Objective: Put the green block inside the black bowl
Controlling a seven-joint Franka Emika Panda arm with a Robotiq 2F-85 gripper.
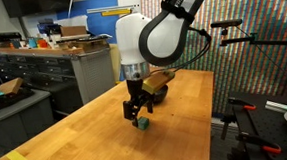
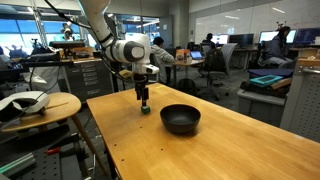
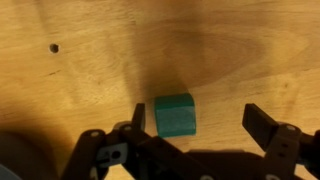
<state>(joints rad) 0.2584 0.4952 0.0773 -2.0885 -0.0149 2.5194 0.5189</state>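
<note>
Room lies open on table point(image 2: 235, 140) between bowl point(image 2: 180, 124) and block point(image 3: 175, 115) (inside my spread pincer point(image 3: 200, 125), beside one finger point(image 3: 139, 120)).

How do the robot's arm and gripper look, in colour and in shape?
The arm has rounded white shells; a thick black part curves above them, perhaps a cable sleeve. The gripper is black and compact. In the wrist view its fingers are flat black blades on black linkages. No markings can be read.
</note>
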